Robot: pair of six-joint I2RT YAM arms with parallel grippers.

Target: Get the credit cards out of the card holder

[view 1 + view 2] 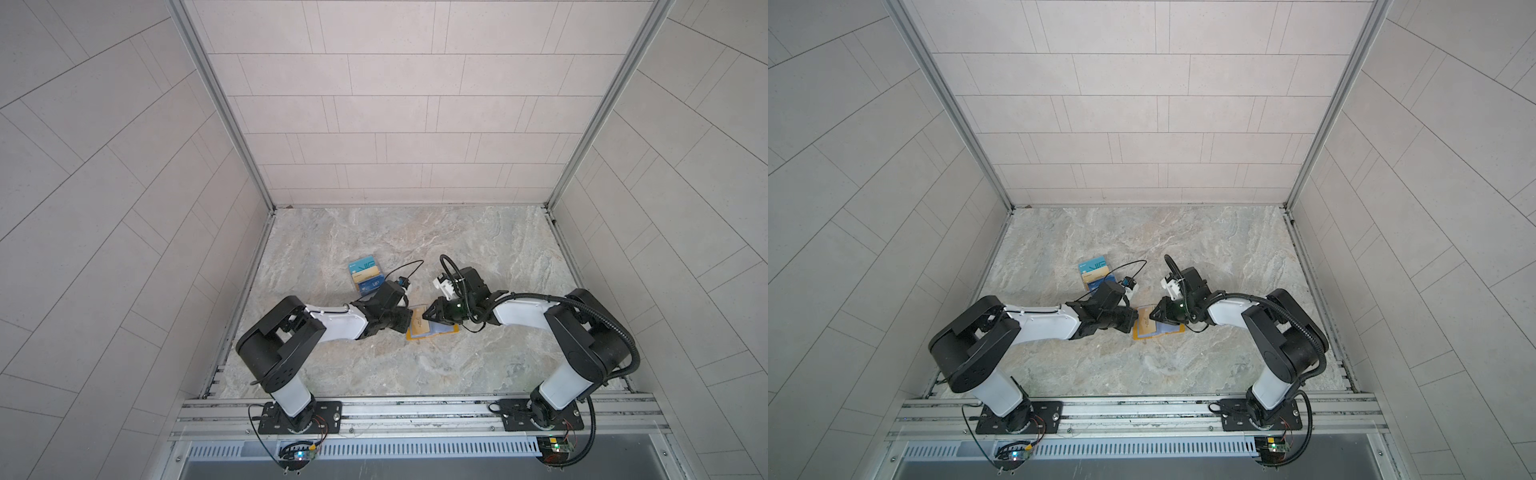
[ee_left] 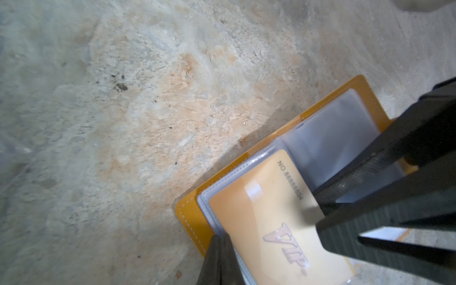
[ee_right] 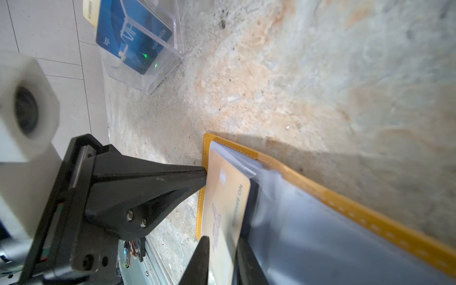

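The card holder point(image 1: 434, 332) lies open midway across the worktop point(image 1: 415, 232), nearer its front edge. The left jaws, pressed together, bear on its left border; the right jaws are open at the gold card's edge over its sleeves point(image 2: 328, 128)

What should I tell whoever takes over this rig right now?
Left tool: shut, tip against the edge of the open mustard card holder.
Right tool: open at the edge of the gold VIP card, tilted up over the holder.
Done: holder opened; card not yet gripped. A blue VIP card stands in the clear acrylic stand.
Left: carry the gold card clear; check the plastic sleeves, contents unclear.
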